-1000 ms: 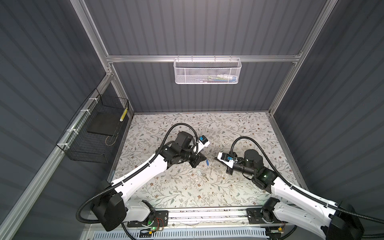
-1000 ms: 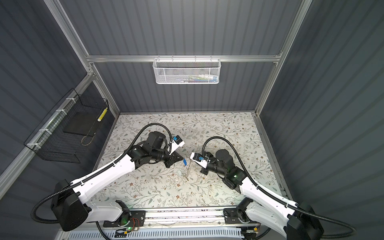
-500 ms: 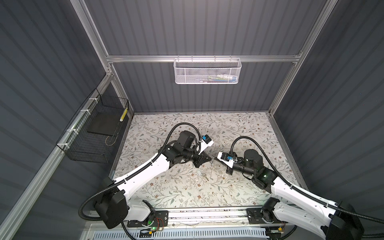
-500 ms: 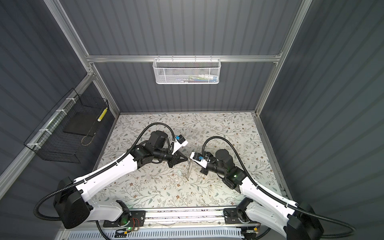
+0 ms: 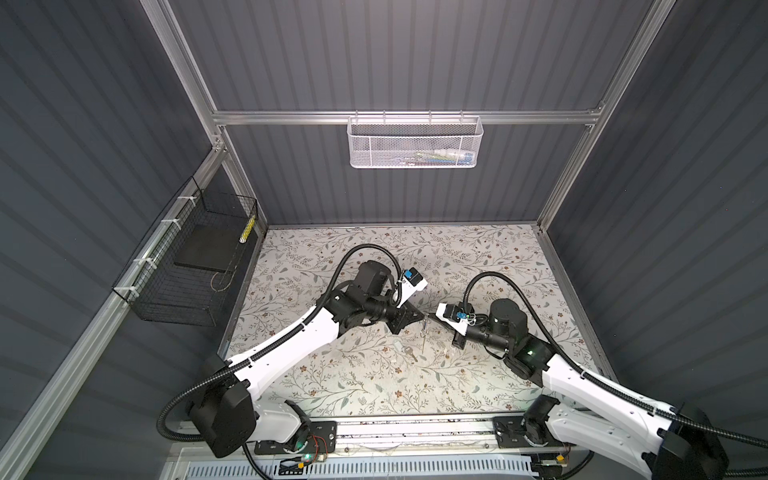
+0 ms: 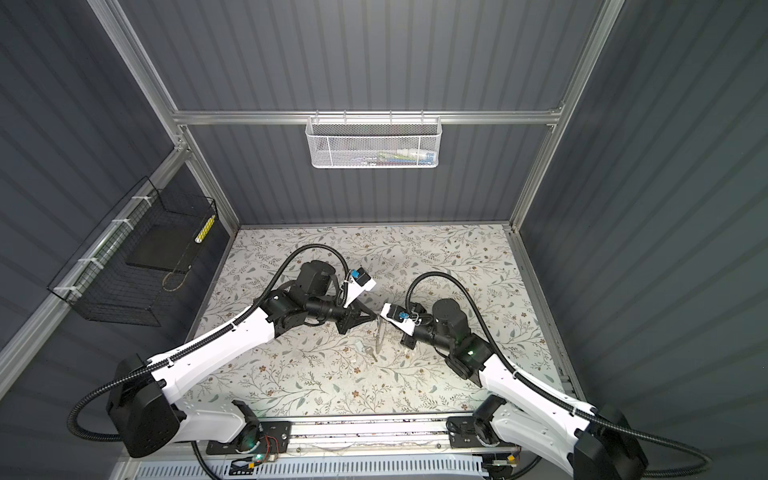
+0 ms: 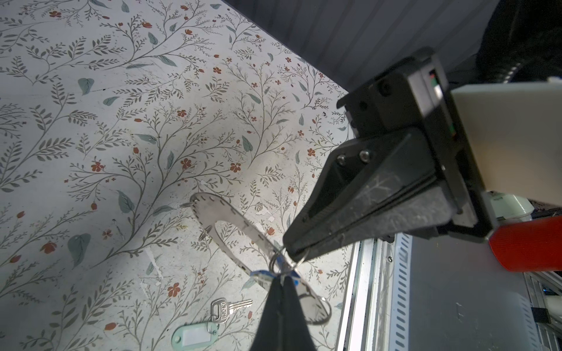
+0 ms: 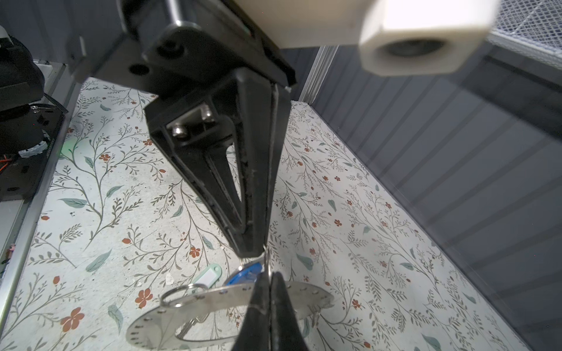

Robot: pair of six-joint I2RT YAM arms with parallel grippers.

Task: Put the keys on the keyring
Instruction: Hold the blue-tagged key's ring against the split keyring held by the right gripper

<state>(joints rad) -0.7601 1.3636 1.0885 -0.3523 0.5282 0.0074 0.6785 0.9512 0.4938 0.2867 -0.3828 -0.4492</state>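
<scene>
In both top views my left gripper [image 5: 423, 316] and right gripper [image 5: 433, 316] meet tip to tip above the middle of the floral mat. The keyring [image 5: 424, 332] [image 6: 379, 337], a wide flat grey ring [image 7: 225, 218] [image 8: 194, 307], hangs edge-on under them. My right gripper [image 8: 269, 276] is shut on a thin wire loop at its rim. My left gripper [image 7: 282, 278] is shut on the key with the blue head [image 7: 261, 275] [image 8: 246, 272], pressed against the keyring. The other key [image 7: 231, 308] [image 5: 410, 354] lies flat on the mat below, with a pale tag [image 7: 194, 334].
A white mesh basket [image 5: 413, 143] hangs on the back wall. A black wire basket [image 5: 187, 270] is fixed to the left wall. An aluminium rail [image 5: 415, 428] runs along the mat's front edge. Grey walls close in the mat on three sides.
My left gripper has moved right with the blue key until its tip meets the right gripper's tip at the keyring. The right arm has stayed in place.
</scene>
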